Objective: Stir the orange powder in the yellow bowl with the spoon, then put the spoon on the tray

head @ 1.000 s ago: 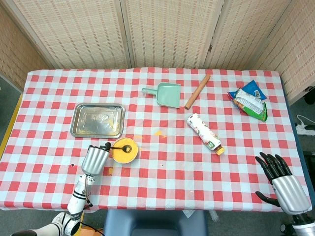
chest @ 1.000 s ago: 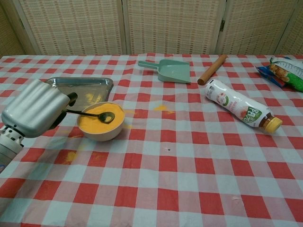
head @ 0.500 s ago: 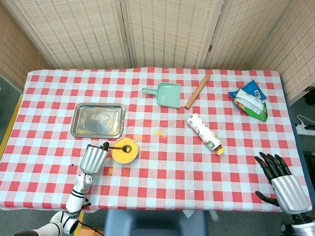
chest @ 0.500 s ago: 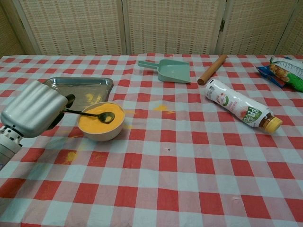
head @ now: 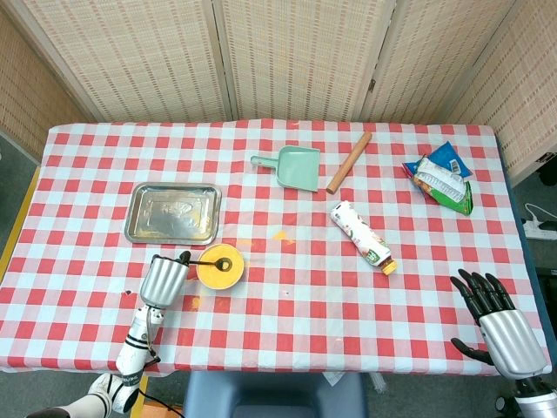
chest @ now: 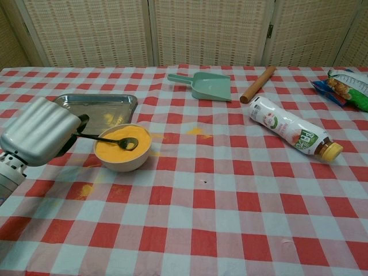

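Right hand (head: 503,324): near right corner of the tabletop (head: 287,340), dark fingers (head: 477,289) spread, holding nothing; seen only in the head view.

Left hand (chest: 39,131): near left, just left of the yellow bowl (chest: 123,148); fingers pinching the handle of the spoon (chest: 109,140).

Spoon: dark, handle running left into the left hand, its scoop lying over the orange powder (chest: 115,150) inside the bowl.

Yellow bowl: upright on the checked cloth, filled with orange powder, just near and right of the tray (chest: 99,104).

Spilled powder (chest: 84,189): small orange patches on the cloth near the bowl and further right of it.

Tray: metal, rectangular, left side, beyond the bowl, bearing yellow smears.

Bottle (chest: 290,133): lying on its side, right of centre, yellow cap toward the near right.

Dustpan (chest: 207,85): green, far centre, handle pointing left.

Rolling pin (chest: 257,84): wooden, just right of the dustpan, laid diagonally.

Snack bags (head: 441,177): far right, piled together.
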`<control>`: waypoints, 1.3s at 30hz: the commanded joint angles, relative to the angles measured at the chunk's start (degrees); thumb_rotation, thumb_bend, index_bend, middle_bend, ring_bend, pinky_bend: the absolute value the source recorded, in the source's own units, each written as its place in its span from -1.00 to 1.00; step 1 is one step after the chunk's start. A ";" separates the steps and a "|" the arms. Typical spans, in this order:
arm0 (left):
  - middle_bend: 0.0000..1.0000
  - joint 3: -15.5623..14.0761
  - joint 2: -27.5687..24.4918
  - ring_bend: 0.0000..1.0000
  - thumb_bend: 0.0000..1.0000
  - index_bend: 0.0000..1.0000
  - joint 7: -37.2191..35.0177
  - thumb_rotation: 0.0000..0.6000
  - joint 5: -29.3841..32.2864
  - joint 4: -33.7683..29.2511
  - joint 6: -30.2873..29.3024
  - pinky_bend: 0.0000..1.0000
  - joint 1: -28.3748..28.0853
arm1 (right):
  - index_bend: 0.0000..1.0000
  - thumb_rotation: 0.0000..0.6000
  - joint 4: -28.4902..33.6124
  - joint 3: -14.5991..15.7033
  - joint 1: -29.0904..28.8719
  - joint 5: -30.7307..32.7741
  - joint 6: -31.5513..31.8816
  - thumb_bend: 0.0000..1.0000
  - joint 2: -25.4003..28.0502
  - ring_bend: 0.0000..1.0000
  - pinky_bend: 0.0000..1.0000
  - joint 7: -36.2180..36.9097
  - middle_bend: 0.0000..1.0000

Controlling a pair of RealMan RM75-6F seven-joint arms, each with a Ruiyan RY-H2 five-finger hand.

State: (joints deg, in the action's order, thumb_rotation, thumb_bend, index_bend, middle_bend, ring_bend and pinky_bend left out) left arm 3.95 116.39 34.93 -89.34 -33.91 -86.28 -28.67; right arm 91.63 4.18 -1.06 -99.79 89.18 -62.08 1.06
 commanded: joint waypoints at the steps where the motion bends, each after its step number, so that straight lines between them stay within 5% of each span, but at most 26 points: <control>1: 1.00 -0.09 -0.05 1.00 -0.12 0.03 -0.16 1.00 -0.14 -0.17 -0.09 1.00 0.06 | -1.00 1.00 0.01 0.01 -0.02 0.02 -0.07 -0.91 -0.01 -1.00 -1.00 -0.01 -1.00; 19: 1.00 -0.39 -0.29 1.00 -0.12 -0.16 -0.25 1.00 -0.70 -0.56 -0.20 1.00 0.43 | -1.00 1.00 -0.02 -0.05 0.19 0.02 0.39 -0.91 0.08 -1.00 -1.00 0.00 -1.00; 39: 1.00 -0.52 0.83 1.00 -0.11 0.02 -4.77 1.00 -1.53 2.59 -2.18 1.00 0.55 | -1.00 1.00 -0.06 -0.05 0.28 0.15 0.27 -0.91 -0.03 -1.00 -1.00 -0.51 -1.00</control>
State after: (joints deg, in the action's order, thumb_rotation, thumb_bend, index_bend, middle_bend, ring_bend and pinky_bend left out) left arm 3.44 117.22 30.24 -90.88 -31.31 -88.47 -28.14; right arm 91.57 4.13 -0.79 -99.64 89.45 -62.11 0.56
